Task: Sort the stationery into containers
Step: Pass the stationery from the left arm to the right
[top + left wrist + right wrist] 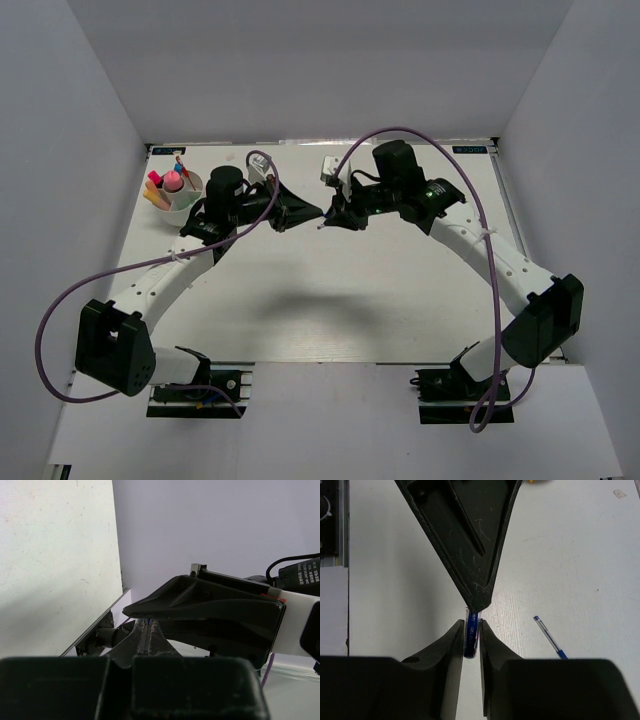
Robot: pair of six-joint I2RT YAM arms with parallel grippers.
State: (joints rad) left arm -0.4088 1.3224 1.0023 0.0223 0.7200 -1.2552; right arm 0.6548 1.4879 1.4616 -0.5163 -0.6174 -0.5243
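Note:
A thin blue gel pen [471, 639] is held above the table between both grippers, which meet tip to tip at the middle back. My right gripper [471, 626] is shut on it, a finger on each side. My left gripper [146, 626] has its jaws almost together with a sliver of the blue pen [148, 621] between them. From above, the left gripper [312, 212] and right gripper [331, 217] touch. The white bowl [186, 212] at the back left holds pink and orange markers and a pink round-topped stick [172, 181]. A second blue pen [547, 636] lies on the table.
A small white camera [328, 167] sits on the right wrist. White walls close in the table on the left, back and right. Purple cables loop over both arms.

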